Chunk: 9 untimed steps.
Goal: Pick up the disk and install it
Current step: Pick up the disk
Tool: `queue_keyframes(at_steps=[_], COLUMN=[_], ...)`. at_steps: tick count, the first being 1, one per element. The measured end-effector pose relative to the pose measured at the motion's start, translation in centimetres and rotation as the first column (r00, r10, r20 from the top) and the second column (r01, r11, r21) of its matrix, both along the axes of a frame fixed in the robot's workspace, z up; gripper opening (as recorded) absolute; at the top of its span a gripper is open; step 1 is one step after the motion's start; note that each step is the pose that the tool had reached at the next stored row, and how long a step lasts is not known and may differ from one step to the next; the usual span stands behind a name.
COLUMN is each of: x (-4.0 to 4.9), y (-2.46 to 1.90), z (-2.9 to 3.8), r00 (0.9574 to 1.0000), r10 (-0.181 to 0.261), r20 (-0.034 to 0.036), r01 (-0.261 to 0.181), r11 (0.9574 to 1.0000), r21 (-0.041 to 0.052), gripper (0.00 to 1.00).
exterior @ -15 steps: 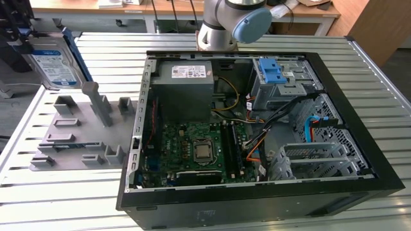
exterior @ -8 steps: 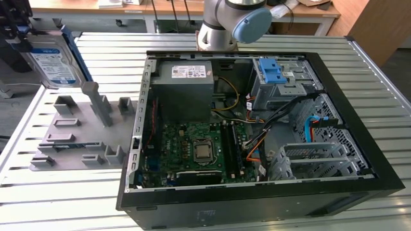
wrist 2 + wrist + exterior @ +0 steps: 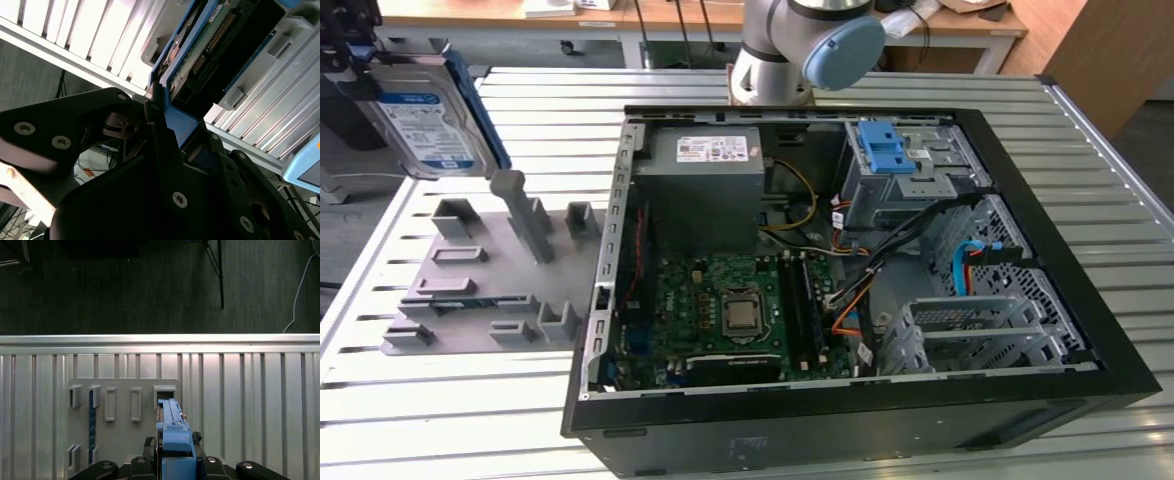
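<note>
My gripper (image 3: 175, 462) is closed on the disk (image 3: 172, 426). In the first wrist view my two black fingers (image 3: 140, 462) sit on either side of its blue frame with no gap. In the second wrist view one finger (image 3: 157, 130) presses flat against that same blue edge, with the disk's (image 3: 215, 45) green circuit board and connector pins running away from my fingertips. In the exterior view the disk (image 3: 430, 118) hangs from my grip on edge, tilted a little, its white-and-blue label facing the camera. It is in the air and touches nothing but me. Directly below my gripper lies a grey rack (image 3: 125, 390) with several upright slots and posts, resting on the slatted metal table (image 3: 250, 405). In the first wrist view the far end of the disk lines up with one of the rack's slots (image 3: 165, 392), but the disk is above it, not in it. In the exterior view the rack (image 3: 480, 270) sits under the disk and apart from it. Well away from my gripper, on the far side of the rack, an open computer case (image 3: 854, 440) lies on its side on the table. Inside it I can see a green main board (image 3: 734, 310) and a grey power supply (image 3: 707, 160). A grey metal drive bay (image 3: 914, 185) topped by a blue latch piece (image 3: 887, 150) sits in the corner of the case farthest from my gripper. My arm (image 3: 787, 50) rises behind the case.
</note>
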State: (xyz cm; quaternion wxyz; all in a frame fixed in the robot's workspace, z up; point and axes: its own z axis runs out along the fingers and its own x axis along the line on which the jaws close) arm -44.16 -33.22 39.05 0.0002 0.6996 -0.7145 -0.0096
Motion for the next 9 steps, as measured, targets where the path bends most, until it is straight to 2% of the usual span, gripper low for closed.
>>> queue_keyframes(at_steps=[9], x=[0.00], y=[0.00], z=[0.75], r00=[1.0000], r10=[0.000], r20=[0.0001], r01=[0.000], r11=[1.0000], r21=[0.0000], gripper=[0.36])
